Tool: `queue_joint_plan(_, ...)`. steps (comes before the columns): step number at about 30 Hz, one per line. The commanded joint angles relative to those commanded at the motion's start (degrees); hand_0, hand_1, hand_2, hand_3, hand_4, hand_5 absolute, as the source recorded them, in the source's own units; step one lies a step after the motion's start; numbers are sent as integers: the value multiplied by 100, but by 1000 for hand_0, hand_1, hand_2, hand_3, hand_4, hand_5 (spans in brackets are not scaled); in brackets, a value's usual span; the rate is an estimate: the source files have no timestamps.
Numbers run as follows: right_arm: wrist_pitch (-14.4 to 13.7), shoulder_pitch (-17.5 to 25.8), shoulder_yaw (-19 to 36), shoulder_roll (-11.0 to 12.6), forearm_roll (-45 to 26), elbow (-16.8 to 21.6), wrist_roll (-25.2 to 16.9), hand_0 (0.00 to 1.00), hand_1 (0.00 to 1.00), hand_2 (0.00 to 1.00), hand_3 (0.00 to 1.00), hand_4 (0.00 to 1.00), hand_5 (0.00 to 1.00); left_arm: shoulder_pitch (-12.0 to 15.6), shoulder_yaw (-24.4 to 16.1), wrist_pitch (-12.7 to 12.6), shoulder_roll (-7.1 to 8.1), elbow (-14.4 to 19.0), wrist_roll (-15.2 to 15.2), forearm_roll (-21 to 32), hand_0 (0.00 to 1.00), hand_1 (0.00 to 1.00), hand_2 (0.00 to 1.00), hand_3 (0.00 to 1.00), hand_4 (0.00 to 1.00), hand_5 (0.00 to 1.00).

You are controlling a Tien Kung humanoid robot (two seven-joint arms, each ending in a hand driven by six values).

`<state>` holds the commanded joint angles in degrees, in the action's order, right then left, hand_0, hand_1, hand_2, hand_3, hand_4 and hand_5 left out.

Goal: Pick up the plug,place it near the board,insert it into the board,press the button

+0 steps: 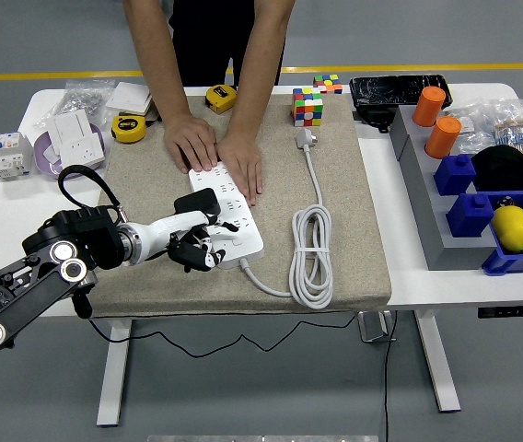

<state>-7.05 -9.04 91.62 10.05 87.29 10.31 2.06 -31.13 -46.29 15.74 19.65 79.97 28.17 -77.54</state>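
Observation:
A white power strip (229, 216) lies at an angle on the beige mat (335, 221). A black plug (199, 204) stands in its left side, its thin black cable trailing off left. My left hand (199, 250) is just below the plug, at the near left edge of the strip, with its fingers curled and holding nothing. The strip's button (237, 245) lies just right of the fingertips. A person's two hands (215, 152) press flat on the far end of the strip. The right arm is out of view.
A coiled white cable (312, 249) lies right of the strip, its plug (307, 138) near a colour cube (308, 107). Tape measures (130, 128), sockets and bags sit at the far left. Grey and blue bins (464, 193) with a lemon (513, 227) and orange cups fill the right.

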Motion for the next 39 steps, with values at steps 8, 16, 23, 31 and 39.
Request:
queue_joint_plan(8, 0, -26, -24, 23, -26, 0, -3, 998, 864, 770, 843, 998, 840, -461, 416, 164, -48, 158, 467, -1076, 136, 40, 193, 859, 433, 2)
queue_joint_plan(16, 1, -25, -4, 35, -5, 0, 7, 998, 864, 770, 844, 998, 840, -563, 697, 388, 8, 203, 607, -559, 136, 40, 194, 791, 422, 2)
queue_joint_plan(23, 2, -25, -6, 40, 5, 0, 1, 998, 864, 770, 843, 998, 840, -556, 773, 261, -26, 128, 516, -621, 136, 39, 196, 808, 418, 2)
queue_joint_plan(31, 10, -1, 8, 30, 29, 0, 5, 998, 864, 771, 844, 998, 839, -577, 821, 157, -97, 30, 447, -732, 137, 37, 196, 822, 419, 2)
queue_joint_plan(39, 11, 6, 22, 30, 38, 0, 7, 998, 865, 770, 844, 998, 839, -614, 905, 101, -152, -129, 385, -753, 139, 35, 197, 826, 425, 2)
